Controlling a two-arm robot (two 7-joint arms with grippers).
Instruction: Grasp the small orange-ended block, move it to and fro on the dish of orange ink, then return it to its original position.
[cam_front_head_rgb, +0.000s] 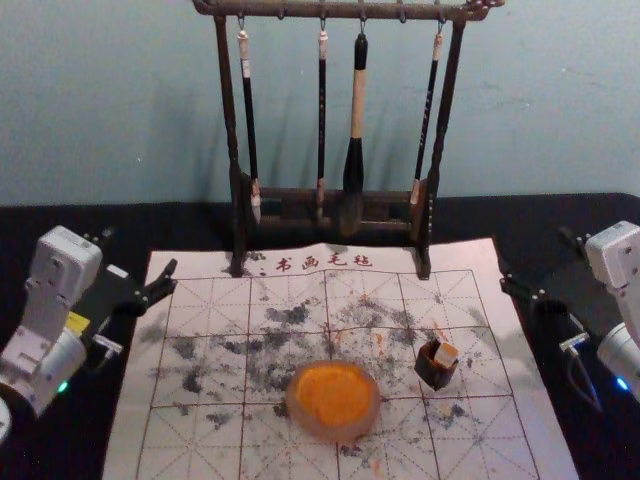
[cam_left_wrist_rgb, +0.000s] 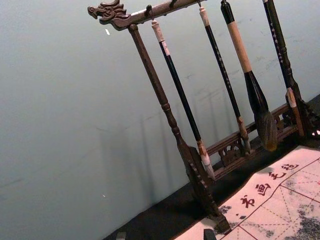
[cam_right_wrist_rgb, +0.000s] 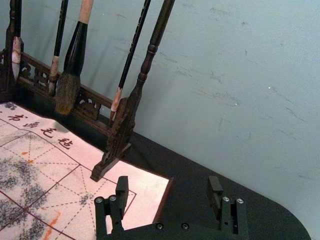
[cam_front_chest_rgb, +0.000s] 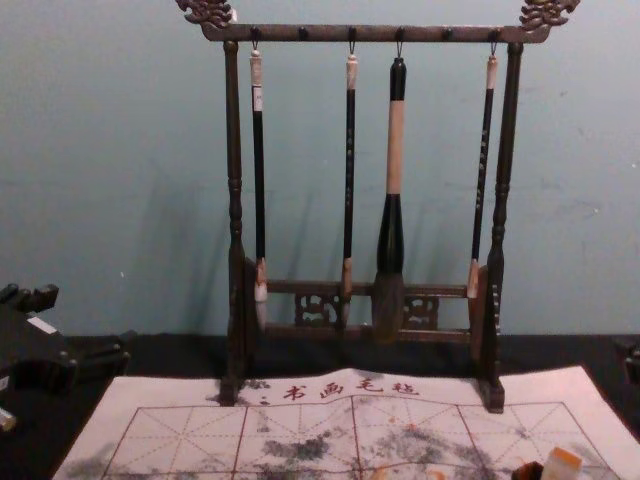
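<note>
In the head view my left gripper (cam_front_head_rgb: 135, 262) is open at the mat's left edge, and my right gripper (cam_front_head_rgb: 546, 264) is open at its right edge, both away from the block. The small orange-ended block (cam_front_head_rgb: 446, 354) leans in a dark little holder (cam_front_head_rgb: 434, 372), right of the round dish of orange ink (cam_front_head_rgb: 334, 398). The chest view has the block (cam_front_chest_rgb: 562, 464) low at the right, its orange end up. Open fingertips of my left gripper (cam_left_wrist_rgb: 165, 235) reach into the left wrist view's lower edge. My right gripper (cam_right_wrist_rgb: 168, 186) has nothing between its fingers in the right wrist view.
A dark wooden rack (cam_front_head_rgb: 335, 195) with several hanging brushes stands across the mat's back edge. The ink-stained white writing mat (cam_front_head_rgb: 205, 420) lies on a black-covered table (cam_front_head_rgb: 75, 440). A pale blue wall (cam_front_chest_rgb: 130, 150) is behind the rack.
</note>
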